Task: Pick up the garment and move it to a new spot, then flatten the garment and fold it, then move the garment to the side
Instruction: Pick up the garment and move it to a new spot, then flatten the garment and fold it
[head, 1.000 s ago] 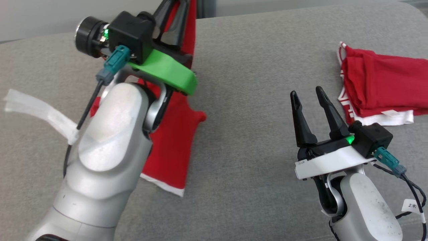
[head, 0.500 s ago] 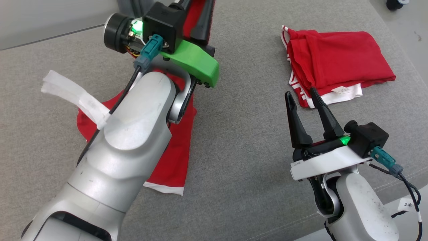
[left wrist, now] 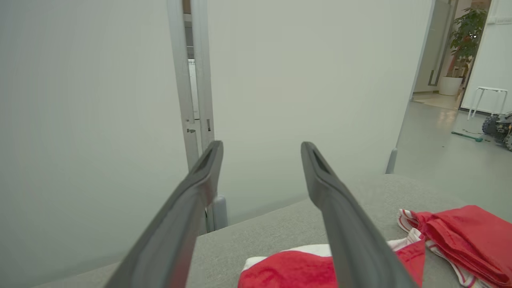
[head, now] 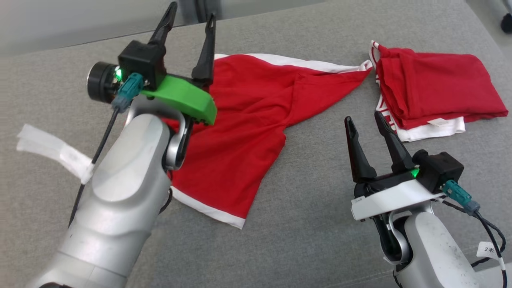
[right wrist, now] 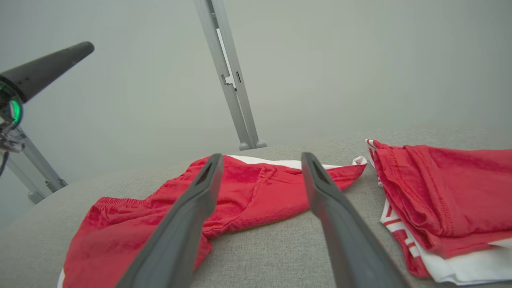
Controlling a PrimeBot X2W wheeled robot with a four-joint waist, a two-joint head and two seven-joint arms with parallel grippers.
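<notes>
The garment (head: 248,120), red shorts with white trim, lies loosely spread and creased on the grey padded surface (head: 320,232). My left gripper (head: 192,10) hangs open above the garment's far left part with nothing between its fingers. In the left wrist view the left gripper (left wrist: 262,145) points at the wall, with the garment (left wrist: 288,272) below it. My right gripper (head: 363,117) stands open and empty to the right of the garment. In the right wrist view the right gripper (right wrist: 261,156) faces the garment (right wrist: 248,188).
A folded pile of red and white clothes (head: 436,88) lies at the far right, close to the garment's right tip; the pile (right wrist: 448,188) is also in the right wrist view. The surface's far edge runs just beyond the garment. A white tape tag (head: 52,152) hangs from the left arm's cable.
My left gripper has opened and let go of the garment, which hung from it before and now lies spread on the surface. The head camera has shifted. The right gripper stays open.
</notes>
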